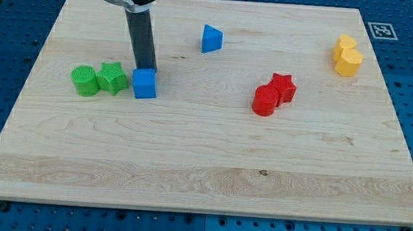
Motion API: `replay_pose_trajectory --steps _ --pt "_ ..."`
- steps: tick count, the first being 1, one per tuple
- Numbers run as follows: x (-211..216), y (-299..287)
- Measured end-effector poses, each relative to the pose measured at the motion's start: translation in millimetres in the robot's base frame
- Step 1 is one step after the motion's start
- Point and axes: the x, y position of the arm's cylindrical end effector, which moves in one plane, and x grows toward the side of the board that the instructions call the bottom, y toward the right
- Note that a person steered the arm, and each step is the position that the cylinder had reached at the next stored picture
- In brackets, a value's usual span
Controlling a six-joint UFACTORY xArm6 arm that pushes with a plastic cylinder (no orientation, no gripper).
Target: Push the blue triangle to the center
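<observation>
The blue triangle (pixel 211 39) sits on the wooden tabletop (pixel 203 166) toward the view's top, a little left of the middle line, with bare wood all around it and nothing touching it. Its point faces toward the view's right.

Down and to the view's left of it stands a blue cube (pixel 144 83). The dark rod comes down from the view's top edge just behind this cube, and my tip (pixel 145 68) meets the tabletop right at the cube's far side, touching it or very nearly so; the cube hides the very end. The end effector is only this plain rod: it has no jaws to open or close, and it holds nothing. The tip is well apart from the blue triangle.

Just to the view's left of the blue cube lies a green star (pixel 111 77), and a green cylinder (pixel 85 80) is pressed against the star's left side.

To the view's right of centre, a red star (pixel 283 86) and a red cylinder (pixel 265 101) touch each other. Near the top right corner, two yellow blocks (pixel 347 55) sit together, their shapes hard to make out.
</observation>
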Motion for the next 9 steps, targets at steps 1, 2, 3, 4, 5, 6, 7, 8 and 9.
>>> replay_pose_trajectory --steps 1,2,3,4,5,6,7,8,9 --pt "-39 46" --pt "-72 66" --pt "-112 88" --pt "-116 91" --pt "-118 107" --pt "-102 116" --pt "-77 116" --pt "-52 116" --pt "-23 116"
